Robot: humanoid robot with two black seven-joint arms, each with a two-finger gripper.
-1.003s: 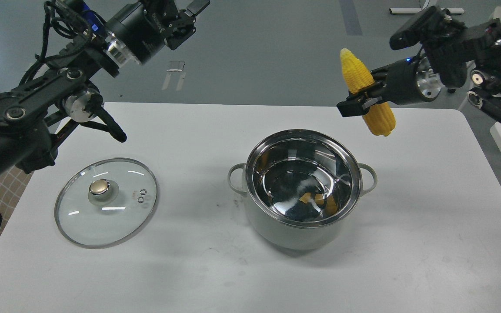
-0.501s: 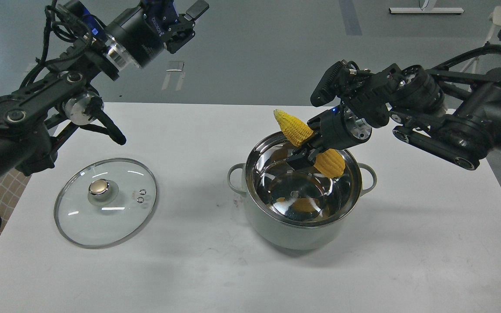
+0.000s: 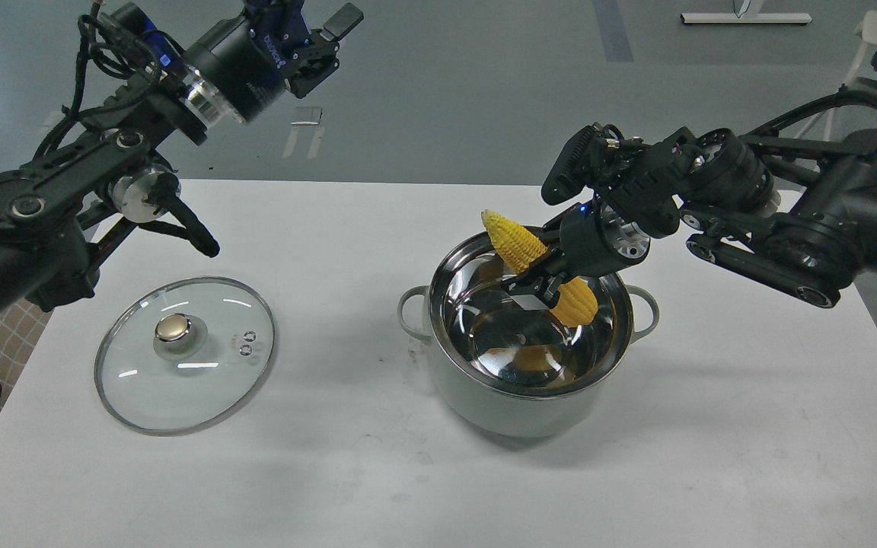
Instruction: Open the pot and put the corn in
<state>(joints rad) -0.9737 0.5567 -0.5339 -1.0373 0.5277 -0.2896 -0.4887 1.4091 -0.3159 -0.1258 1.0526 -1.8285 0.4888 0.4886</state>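
Observation:
The pale grey-green pot [image 3: 515, 411] stands open on the white table, right of centre, its shiny steel inside showing. My right gripper [image 3: 537, 283] is shut on the yellow corn [image 3: 516, 240] and holds it tilted over the pot's mouth. The cob's lower end dips below the rim and its tip points up and left. The glass lid [image 3: 185, 355] with a brass knob lies flat on the table to the left of the pot. My left gripper [image 3: 324, 38] is raised far above the table's back left, open and holding nothing.
The white table [image 3: 751, 426] has its right edge near my right arm. A white line mark shows on the grey floor [image 3: 438, 91] beyond the table. Tiled floor shows at the far left.
My right gripper has carried the corn from high at the right down and left to the pot's mouth, then slightly lower into it. The left arm has barely moved.

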